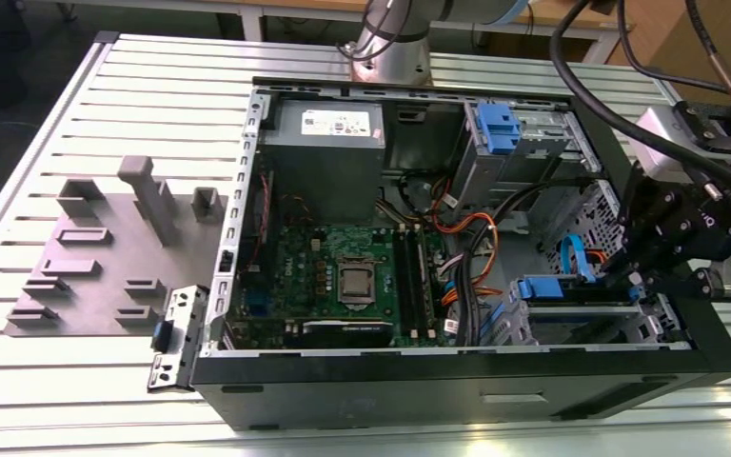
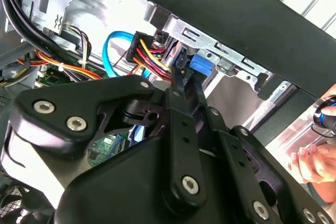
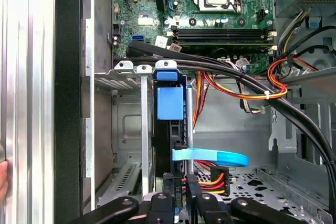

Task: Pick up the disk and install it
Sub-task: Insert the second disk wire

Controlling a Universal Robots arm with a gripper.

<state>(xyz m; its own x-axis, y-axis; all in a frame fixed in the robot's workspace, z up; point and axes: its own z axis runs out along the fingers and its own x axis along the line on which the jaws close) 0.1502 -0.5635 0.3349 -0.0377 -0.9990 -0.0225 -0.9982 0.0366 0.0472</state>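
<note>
Slatted table (image 1: 61, 114) bears open computer case (image 1: 467, 381), disk (image 3: 170, 103) seated in its bay.

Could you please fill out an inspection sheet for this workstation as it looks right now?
Surface: slatted metal table carrying an open computer case.
Job's things: the disk stands on edge in the drive cage, blue carrier tab showing, beside the motherboard.
Clutter: grey fixture block on the table at the exterior view's left; a loose bracket leans by the case.
Gripper: gripper is down in the case at the disk's near end; whether it grips cannot be told.
Cables: blue data cable and red-yellow-black power leads near the gripper.
Surroundings: a person's hand outside the case wall.
</note>
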